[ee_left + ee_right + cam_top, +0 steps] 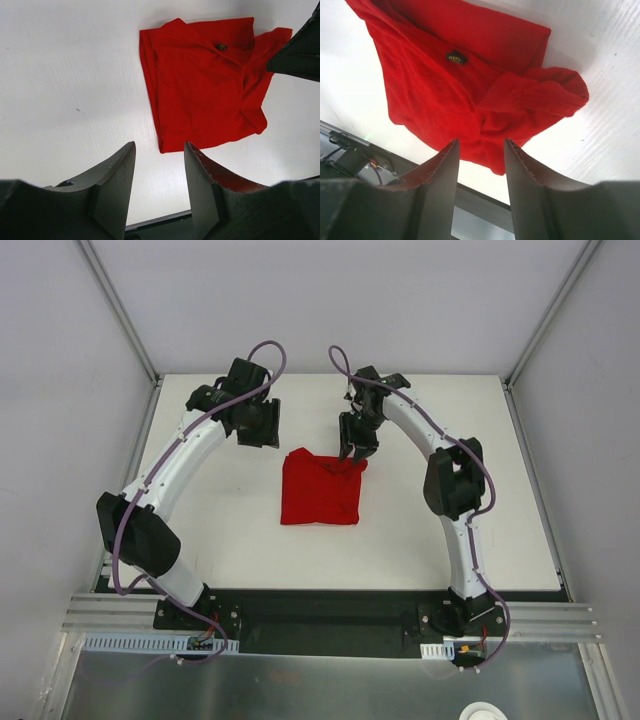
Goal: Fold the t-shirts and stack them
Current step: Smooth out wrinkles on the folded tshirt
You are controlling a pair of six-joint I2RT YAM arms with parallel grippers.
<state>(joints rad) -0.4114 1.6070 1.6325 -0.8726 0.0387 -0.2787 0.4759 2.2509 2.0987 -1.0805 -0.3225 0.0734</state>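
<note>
The t-shirt (320,488) was plain bright red, without print. Its small label (455,58), toward 11 o'clock on the cloth, was dark with yellowish letters. The table (230,530) was white; the arms (185,455) white and black, with purple cables (266,342).

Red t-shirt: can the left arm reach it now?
Probably yes: the left tool is open, with only bare table between it and the red t-shirt. The right tool is at one corner.

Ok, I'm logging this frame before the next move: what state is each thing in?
red t-shirt: folded into a rough square, lying on the table, one corner bunched.
left gripper: open, empty, off to the t-shirt's side.
right gripper: open, empty, over the bunched corner.
</note>
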